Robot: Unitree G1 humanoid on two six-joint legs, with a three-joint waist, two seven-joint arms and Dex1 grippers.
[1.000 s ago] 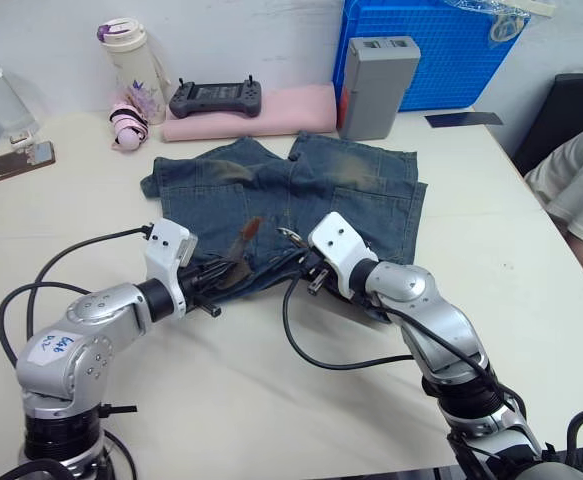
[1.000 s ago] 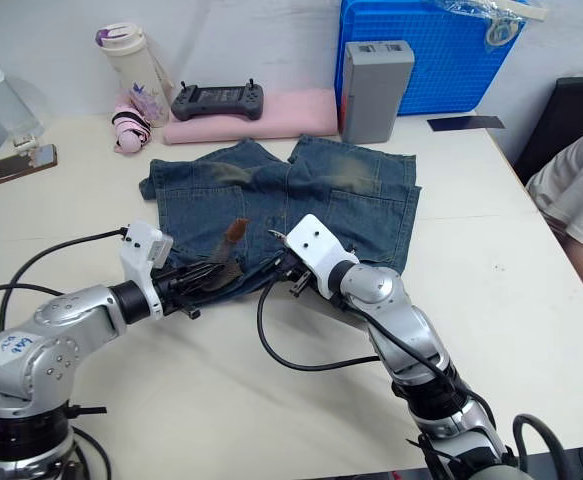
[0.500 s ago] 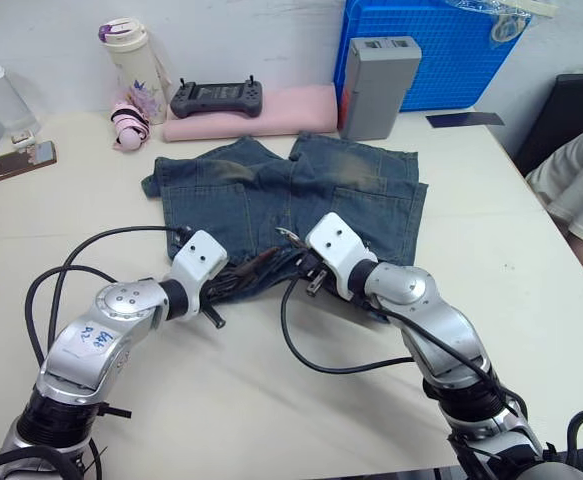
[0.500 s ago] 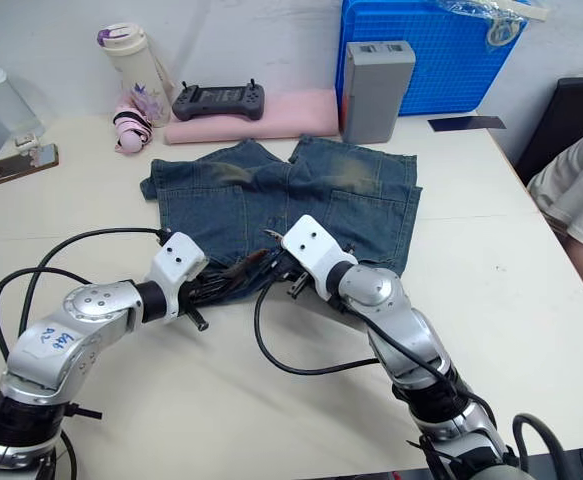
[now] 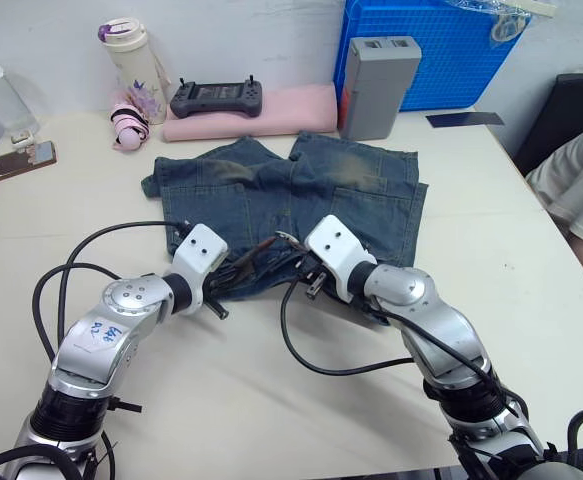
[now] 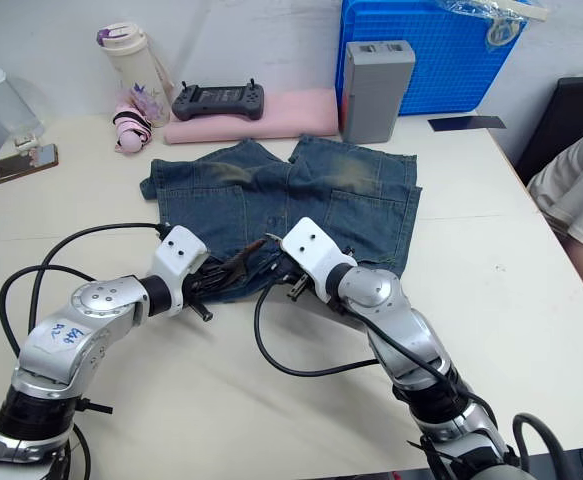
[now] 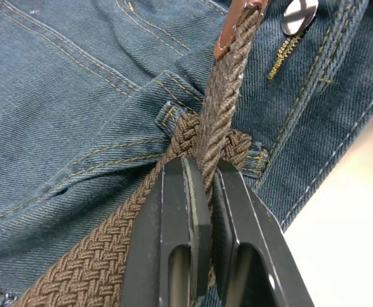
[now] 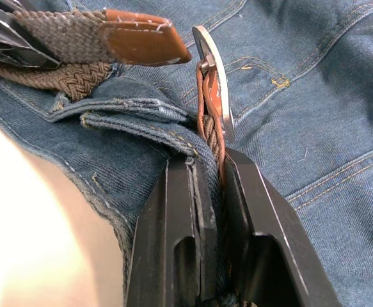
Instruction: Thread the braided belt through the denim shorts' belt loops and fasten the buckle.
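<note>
Pinching the braided belt (image 7: 221,96) tip in left fingers (image 7: 186,217), right fingers (image 8: 202,211) clamping the buckle (image 8: 213,80) strap; aiming tip squarely at frame.

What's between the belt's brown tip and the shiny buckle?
In the right wrist view, a small gap showing blue denim shorts lies between the braided belt's tan leather tip and the silvery metal buckle; they are apart.

Both grippers meet at the waistband of the denim shorts (image 5: 301,195). The left gripper (image 5: 233,278) pinches the braided belt (image 5: 254,257); the right gripper (image 5: 293,262) sits just beside it.
</note>
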